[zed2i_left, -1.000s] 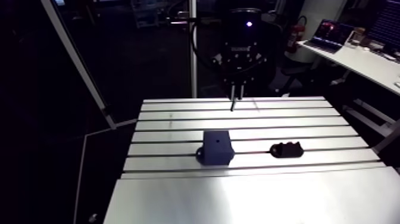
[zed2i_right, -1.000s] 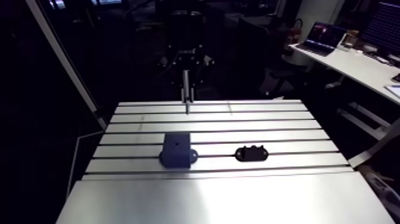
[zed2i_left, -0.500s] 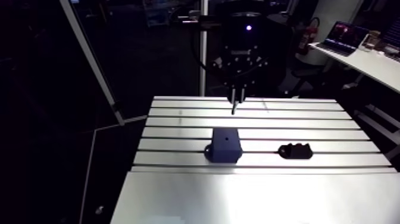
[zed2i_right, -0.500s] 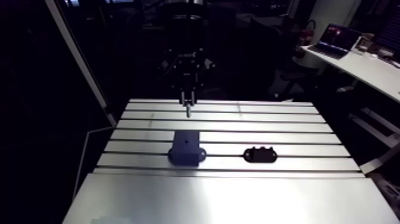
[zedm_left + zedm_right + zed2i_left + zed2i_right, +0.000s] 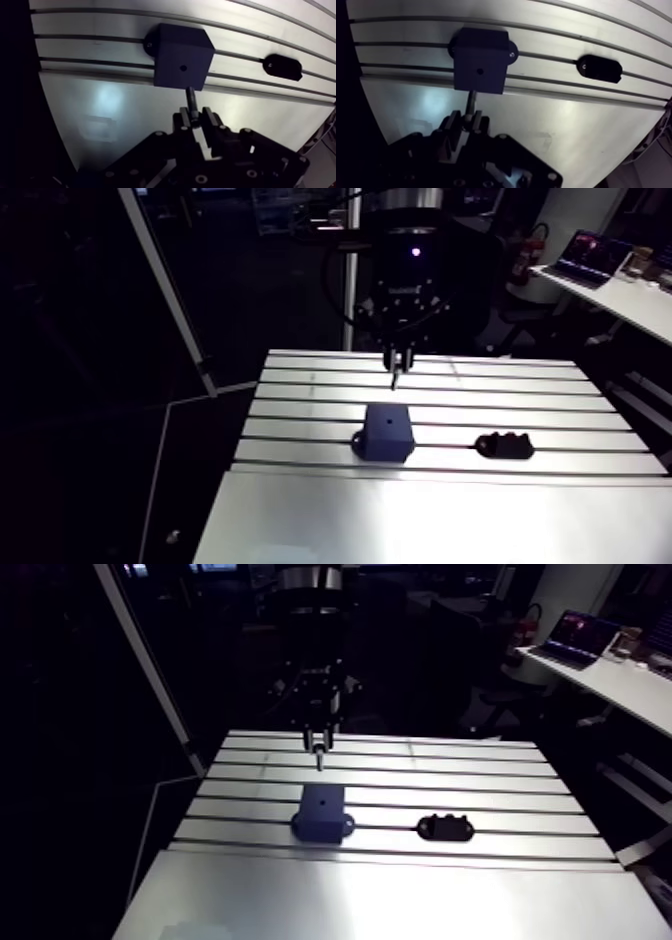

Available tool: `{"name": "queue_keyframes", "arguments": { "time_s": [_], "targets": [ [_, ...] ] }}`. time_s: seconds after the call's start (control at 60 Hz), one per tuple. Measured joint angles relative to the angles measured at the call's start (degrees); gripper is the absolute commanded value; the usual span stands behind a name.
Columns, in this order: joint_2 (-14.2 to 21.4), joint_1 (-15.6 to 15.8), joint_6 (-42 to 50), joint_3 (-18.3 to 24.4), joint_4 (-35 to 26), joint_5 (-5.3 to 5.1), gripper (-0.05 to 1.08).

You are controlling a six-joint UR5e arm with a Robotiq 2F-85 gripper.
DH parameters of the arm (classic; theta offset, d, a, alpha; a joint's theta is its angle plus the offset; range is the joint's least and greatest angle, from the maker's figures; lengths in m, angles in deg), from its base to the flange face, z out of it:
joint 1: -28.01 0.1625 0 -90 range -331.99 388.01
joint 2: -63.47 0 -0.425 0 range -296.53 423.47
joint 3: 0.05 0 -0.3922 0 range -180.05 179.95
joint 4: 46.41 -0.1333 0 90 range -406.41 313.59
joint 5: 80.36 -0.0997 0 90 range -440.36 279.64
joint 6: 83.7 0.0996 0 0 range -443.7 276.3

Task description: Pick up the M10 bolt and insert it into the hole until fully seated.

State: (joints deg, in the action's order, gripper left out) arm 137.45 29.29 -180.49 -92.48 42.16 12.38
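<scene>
Pincer [image 5: 196, 116] grips M10 bolt [image 5: 191, 99], its shank jutting ahead, tip near dark block [image 5: 181, 57].

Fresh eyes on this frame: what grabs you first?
The dark blue block with a small hole in its top face, sitting on the slotted table. Next, the hand shut on the bolt, held above the table close to the block, bolt not yet in the hole. A small black part lies beside the block, apart from it.

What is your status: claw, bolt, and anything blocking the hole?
Claw shut on the M10 bolt. Bolt tip short of the dark block, hole empty. Nothing between them; black holder sits aside.
</scene>
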Motion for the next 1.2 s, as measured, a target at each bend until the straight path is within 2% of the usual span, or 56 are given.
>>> {"name": "queue_keyframes", "arguments": {
  "time_s": [1.2],
  "targets": [
    [-1.50, -0.04, -0.10, -3.81, 3.34, -0.10, 1.08]
  ]
}}
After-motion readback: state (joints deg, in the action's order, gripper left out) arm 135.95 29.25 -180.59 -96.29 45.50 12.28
